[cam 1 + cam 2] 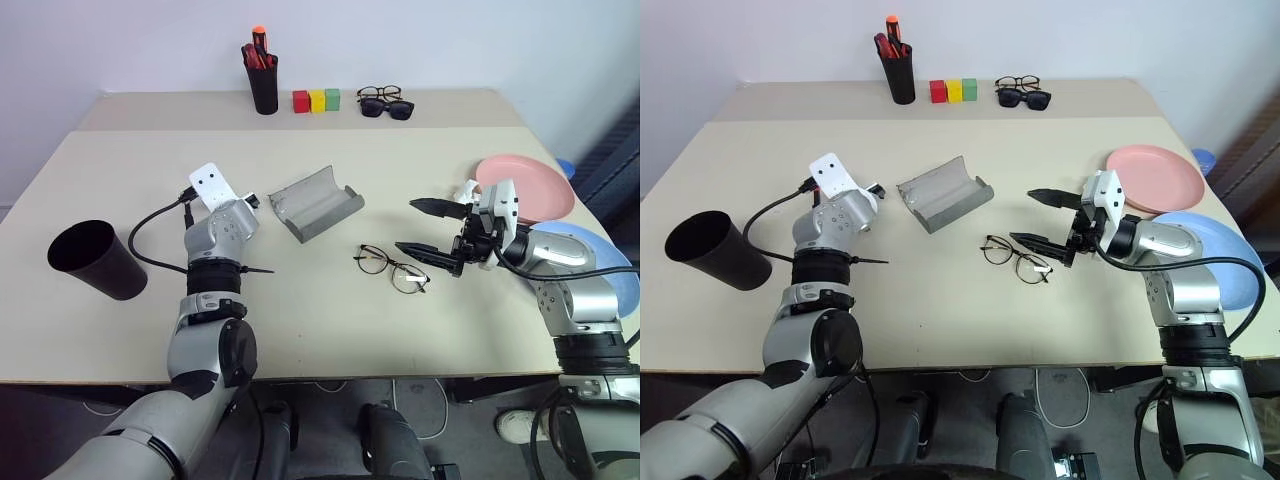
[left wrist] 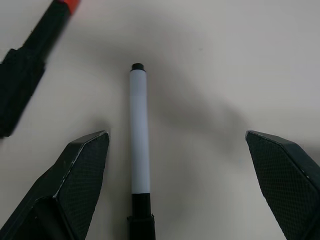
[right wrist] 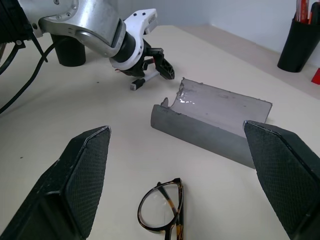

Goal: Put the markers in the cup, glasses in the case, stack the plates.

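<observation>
Apparently the left gripper (image 2: 175, 185) is lowered over the white marker (image 2: 139, 137) with its fingers spread wide to either side and grasping nothing, well placed to close on it; the red marker (image 2: 37, 35) lies just beside, and the black cup (image 1: 92, 258) waits at the table's left edge. Meanwhile the right gripper (image 1: 432, 230), also released and empty, hovers just right of the glasses (image 1: 390, 266), which lie near the open grey case (image 1: 315, 203). Both plates, pink (image 1: 525, 185) and blue (image 1: 600, 262), sit unstacked at the right.
</observation>
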Controlling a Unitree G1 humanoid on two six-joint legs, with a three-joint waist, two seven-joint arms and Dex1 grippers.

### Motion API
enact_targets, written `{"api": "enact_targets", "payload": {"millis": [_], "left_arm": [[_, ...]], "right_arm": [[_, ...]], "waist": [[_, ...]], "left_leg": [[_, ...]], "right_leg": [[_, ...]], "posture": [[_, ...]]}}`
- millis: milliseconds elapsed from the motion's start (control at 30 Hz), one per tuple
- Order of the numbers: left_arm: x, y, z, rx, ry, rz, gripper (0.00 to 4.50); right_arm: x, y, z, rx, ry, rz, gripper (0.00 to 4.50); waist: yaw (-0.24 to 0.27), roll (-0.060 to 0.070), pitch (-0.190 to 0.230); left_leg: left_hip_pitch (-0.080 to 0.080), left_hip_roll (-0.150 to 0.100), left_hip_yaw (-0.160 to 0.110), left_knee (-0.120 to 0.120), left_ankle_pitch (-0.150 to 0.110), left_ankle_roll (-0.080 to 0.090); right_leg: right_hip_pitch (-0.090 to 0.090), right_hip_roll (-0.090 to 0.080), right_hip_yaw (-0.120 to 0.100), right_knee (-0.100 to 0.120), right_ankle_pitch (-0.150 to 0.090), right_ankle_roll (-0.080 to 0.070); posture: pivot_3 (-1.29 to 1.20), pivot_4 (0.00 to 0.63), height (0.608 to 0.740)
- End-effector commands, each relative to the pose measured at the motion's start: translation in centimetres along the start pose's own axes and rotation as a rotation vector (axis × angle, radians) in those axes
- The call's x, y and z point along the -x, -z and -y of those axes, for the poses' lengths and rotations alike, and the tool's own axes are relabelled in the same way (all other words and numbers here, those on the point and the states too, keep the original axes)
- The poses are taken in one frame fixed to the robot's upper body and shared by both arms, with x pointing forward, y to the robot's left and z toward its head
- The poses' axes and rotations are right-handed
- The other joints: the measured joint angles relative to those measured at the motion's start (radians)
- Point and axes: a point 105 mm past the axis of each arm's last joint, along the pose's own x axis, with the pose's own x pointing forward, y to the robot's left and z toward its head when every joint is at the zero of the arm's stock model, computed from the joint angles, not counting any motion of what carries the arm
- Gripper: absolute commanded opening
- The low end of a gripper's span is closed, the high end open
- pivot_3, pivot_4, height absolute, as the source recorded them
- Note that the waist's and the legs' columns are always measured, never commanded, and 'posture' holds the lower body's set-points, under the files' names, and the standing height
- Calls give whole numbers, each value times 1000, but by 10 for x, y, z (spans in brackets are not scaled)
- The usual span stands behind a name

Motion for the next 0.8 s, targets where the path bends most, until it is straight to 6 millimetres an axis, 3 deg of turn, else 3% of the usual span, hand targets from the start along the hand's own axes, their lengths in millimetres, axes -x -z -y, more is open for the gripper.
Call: {"api": "enact_targets", "payload": {"millis": [33,267,433,533,667,733,800], "left_arm": [[-5,-4,-15,-21,-119,18,3684],[-5,-9,-17,-19,-164,23,250],[-4,-9,-15,5,-148,14,105],[2,-15,-1,7,-65,46,105],[36,-47,29,-81,136,272,105],[58,-66,29,-108,191,429,105],[96,-99,16,-194,212,737,105]], "right_arm": [[4,-13,1,56,14,23,4393],[4,-14,2,57,24,23,4393],[5,-14,3,56,29,22,4393],[5,-13,4,56,34,22,4393],[5,-14,6,58,43,24,4393],[5,-14,7,59,46,26,4393],[5,-14,7,61,48,27,4393]], "waist": [[-4,0,0],[-3,0,0],[-1,0,0],[-1,0,0],[1,-1,1],[1,-1,1],[-7,-1,1]], "left_leg": [[0,0,0,0,0,0],[1,0,0,0,1,-1],[1,0,0,0,1,-1],[1,0,0,0,1,-1],[-1,0,0,0,1,-1],[-1,0,0,-1,1,-1],[-1,0,1,-2,1,-2]], "right_leg": [[0,0,0,0,0,0],[0,0,0,1,0,1],[0,0,0,1,0,1],[0,0,0,1,0,1],[0,0,0,0,1,0],[0,0,0,-1,1,-1],[-1,0,1,-1,2,-1]], "posture": [[0,150,740],[0,150,740],[0,150,740],[0,150,740],[0,150,740],[0,150,740],[0,150,740]]}}
